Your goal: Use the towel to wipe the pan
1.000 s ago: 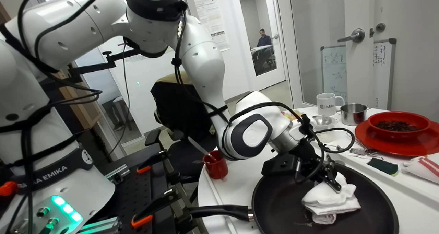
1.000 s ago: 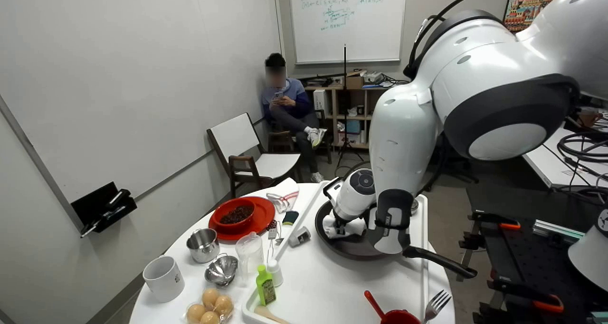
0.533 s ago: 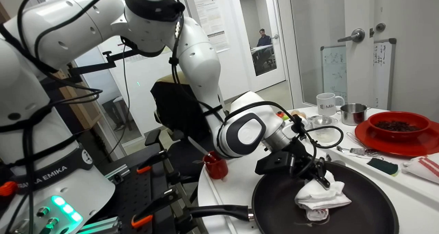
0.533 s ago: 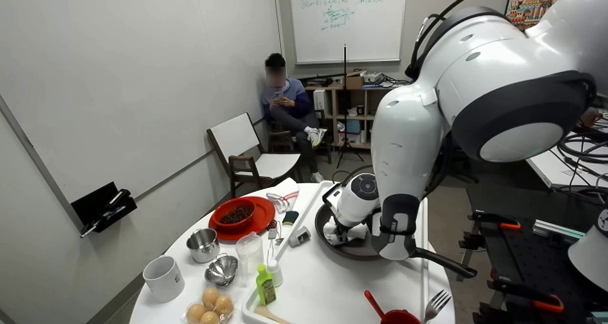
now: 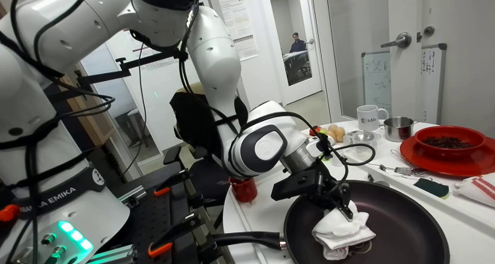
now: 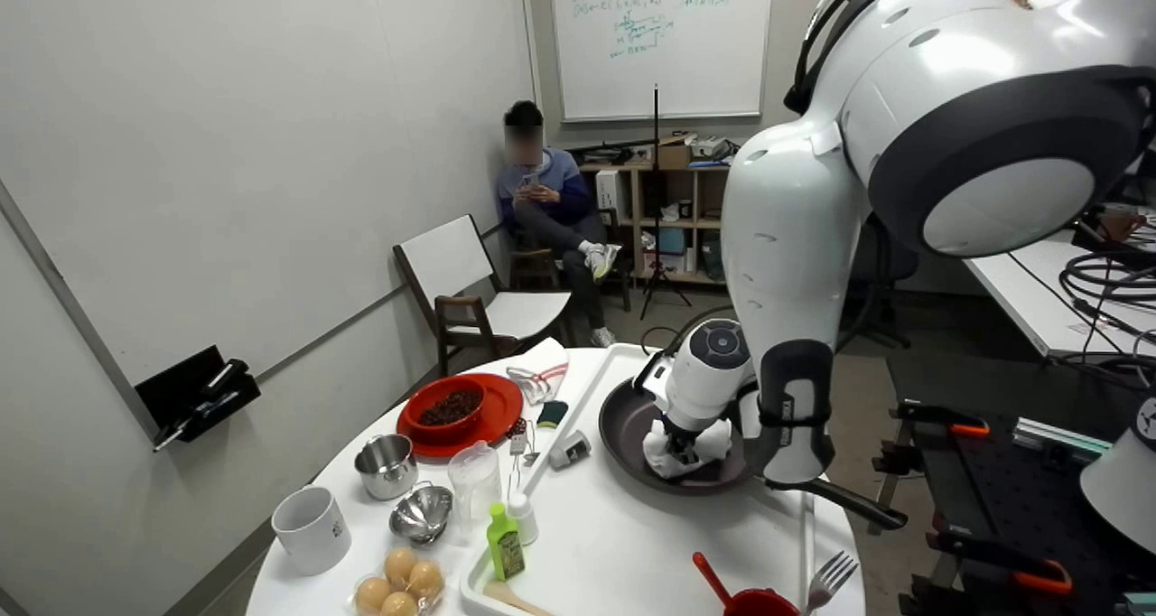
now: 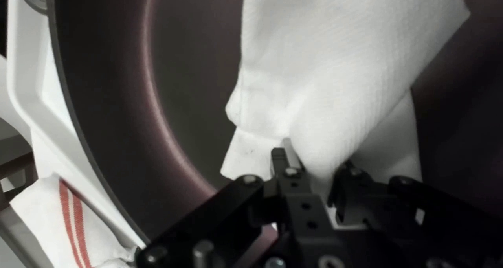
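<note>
Wiping seemingly under way, completion unproven

Closest in the wrist view, the pincer was clamped on a fold of the towel, the white cloth bunched between its jaws and spreading out beyond them. The picking up, then, could be counted as done, and so could bringing the towel to the pan.

The pan lay right way up beneath, and the towel sat inside it, close to the middle and a little toward the handle. Its lower folds seemed to rest on the dark cooking surface, though how hard they pressed could not be judged. A pale curved mark showed just beside the cloth; whether it was residue or part of the pan's own pattern was too unclear to say. The wiping itself looked to be the step in hand. Much of the surface, chiefly away from the handle, lay bare of cloth, and nothing visible proved which patches were clean. What was left, as far as one could reckon, was covering the rest of the pan, then lifting the towel out and letting it go.

Farther out, the pan stood in a white tray on the tabletop, its handle reaching across the tray's edge. Outside the tray lay a green sponge and a red-striped cloth; farther again, a red bowl sat on a red plate
</note>
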